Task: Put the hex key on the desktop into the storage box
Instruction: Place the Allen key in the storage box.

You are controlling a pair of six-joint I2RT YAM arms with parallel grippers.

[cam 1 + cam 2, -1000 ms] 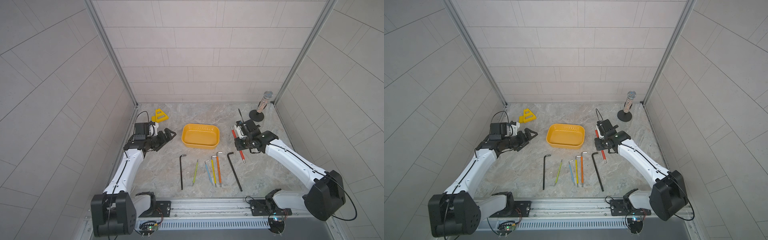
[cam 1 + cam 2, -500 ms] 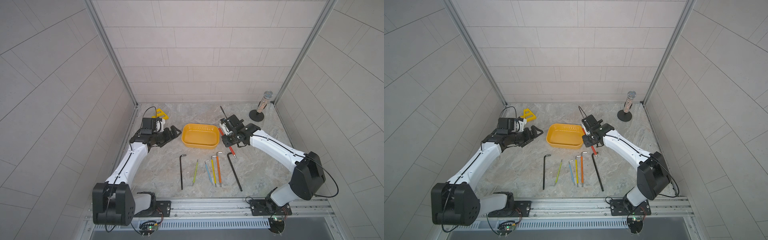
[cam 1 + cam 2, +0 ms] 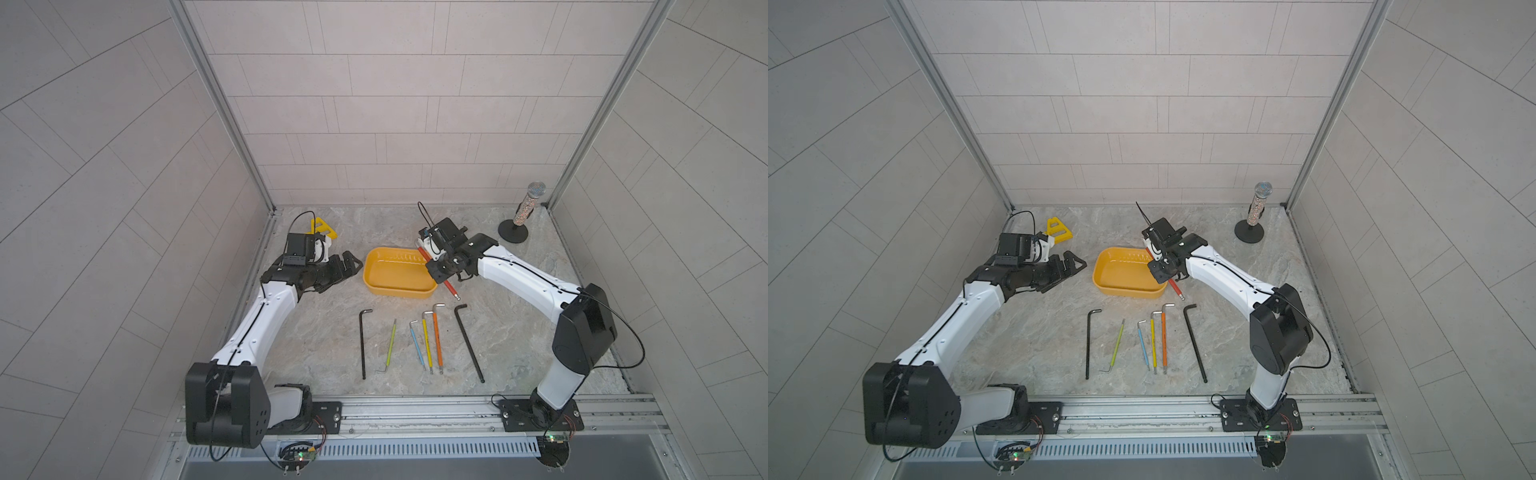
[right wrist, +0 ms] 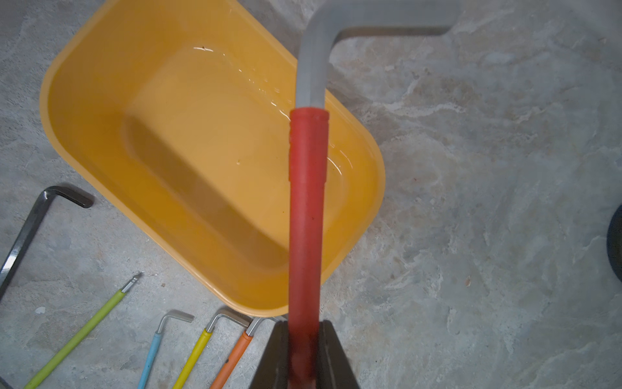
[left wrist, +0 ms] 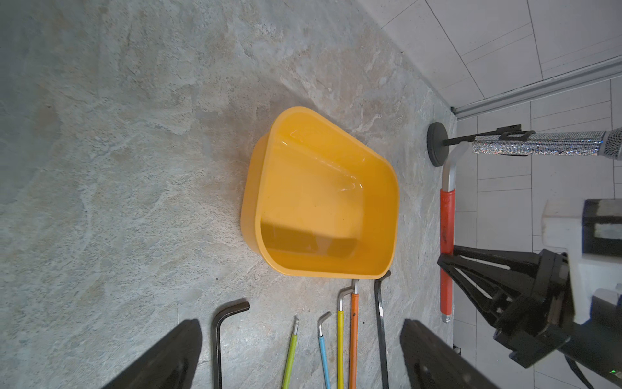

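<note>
Red-sleeved hex key (image 4: 308, 202) — glossy, rounded storage box (image 4: 188, 144)

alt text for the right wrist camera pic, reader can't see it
The right gripper holds a red-sleeved hex key by its shaft, bent grey end pointing away, crossing over one end of the empty yellow-orange storage box. On the marbled desktop beside the box lie a black key, green key, blue key, yellow key and orange key.

Pale grey tiled walls (image 3: 395, 104), aluminium corner posts (image 3: 220, 104), soft even light
</note>
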